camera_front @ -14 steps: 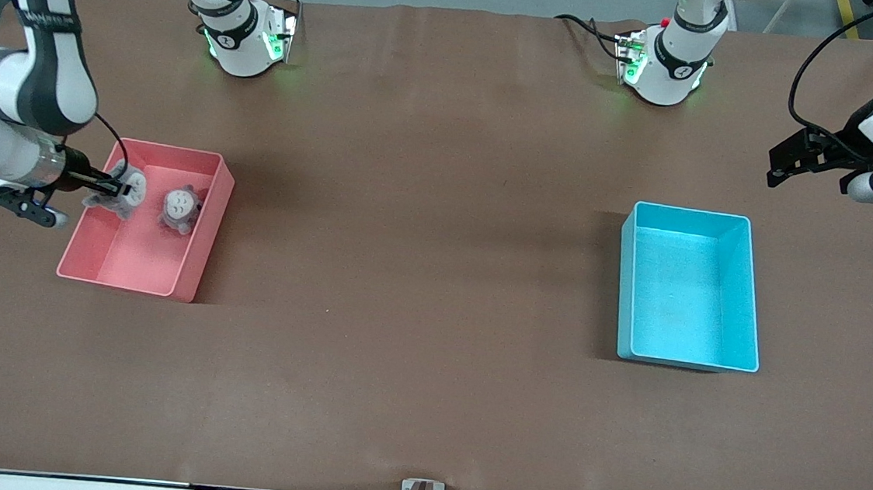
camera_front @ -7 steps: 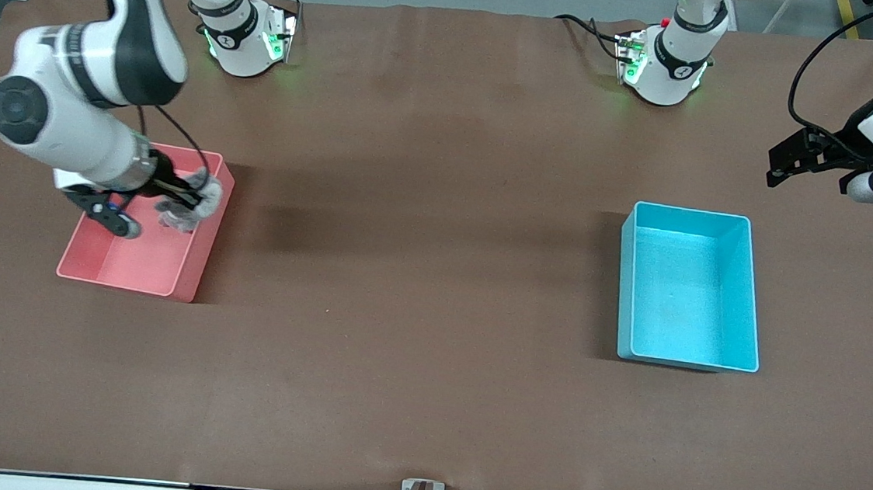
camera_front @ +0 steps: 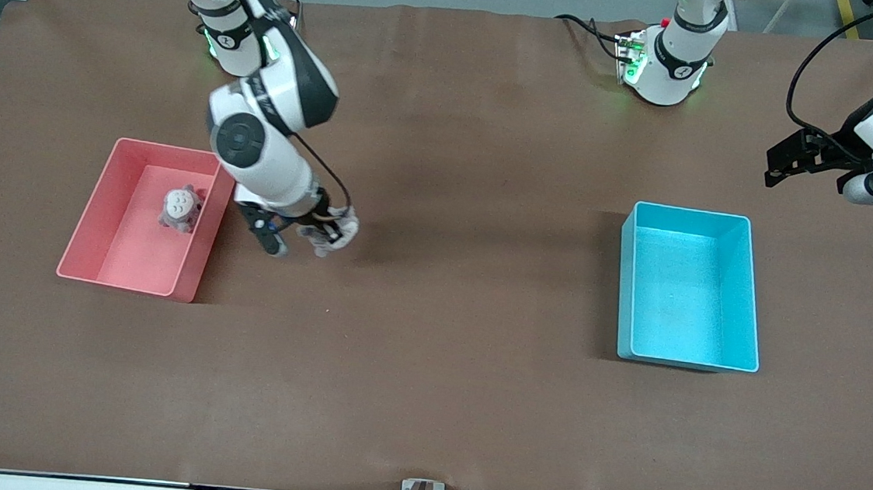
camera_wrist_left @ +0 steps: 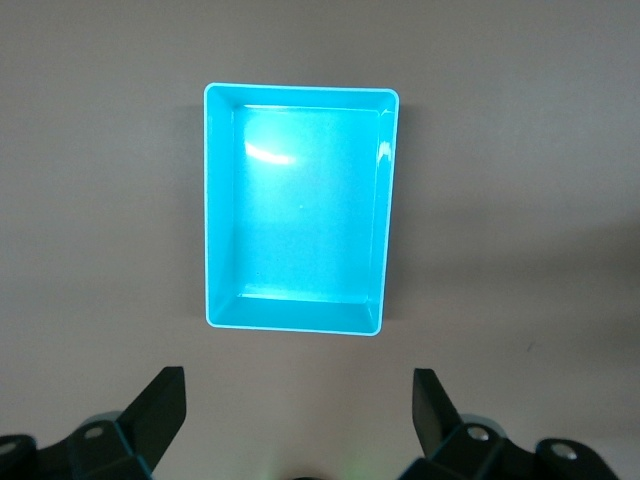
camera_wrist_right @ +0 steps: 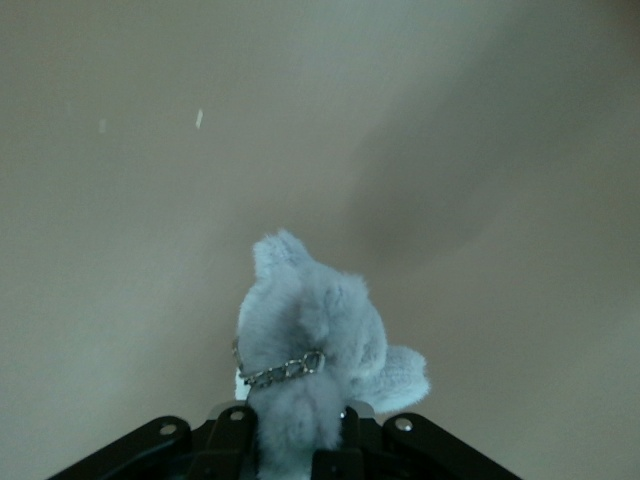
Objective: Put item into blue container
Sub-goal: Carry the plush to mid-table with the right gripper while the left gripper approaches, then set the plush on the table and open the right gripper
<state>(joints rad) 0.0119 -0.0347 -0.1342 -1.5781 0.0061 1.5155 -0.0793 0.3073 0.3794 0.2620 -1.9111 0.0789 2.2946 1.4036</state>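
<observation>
Grey plush toy (camera_front: 331, 230): hanging over bare table, apparently upright. Blue bin (camera_front: 689, 287): sitting empty toward the left arm's end.

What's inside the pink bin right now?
One small grey plush toy lies in the pink bin, toward the end nearer the robots' bases. The rest of the floor shows bare; nothing covers it. The right gripper carries another plush over the table.

no readable text, label, brand or number can be made out anywhere, tbh. nothing is printed on either bin, and any markings on the arms are too small to be read.
</observation>
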